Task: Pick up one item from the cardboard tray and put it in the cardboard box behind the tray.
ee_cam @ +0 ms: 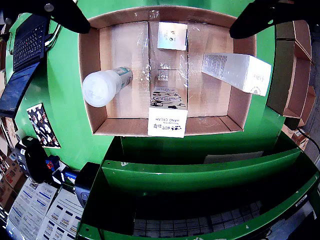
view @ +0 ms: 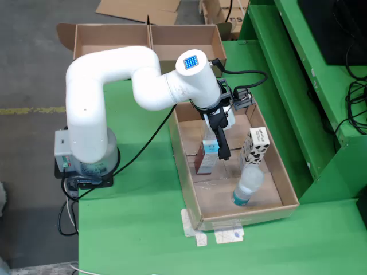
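The gripper (view: 223, 150) hangs above the cardboard tray (view: 192, 197), right of centre in the fixed view. In the wrist view its two dark fingers (ee_cam: 60, 12) sit at the upper corners of the frame, spread wide with nothing between them.

Four items stand in the tray. A clear plastic bottle (view: 248, 186) stands in the lower part of the tray in the fixed view, cap up. A spotted hand-cream carton (view: 254, 147) stands just above it, near the right wall. A tall reddish carton (view: 207, 154) stands left of the gripper, just beside it, and a white carton behind the gripper.

The cardboard box (view: 149, 41) lies at the upper left of the fixed view, beyond the tray's far end.

Handling, judged:
- The cartons are probably light and stiff, with thin walls that dent under hard squeeze. Take hold across the two narrow flat faces, near the top.
- The bottle is smooth and round, so it may slip or roll. Grip it at mid-body.
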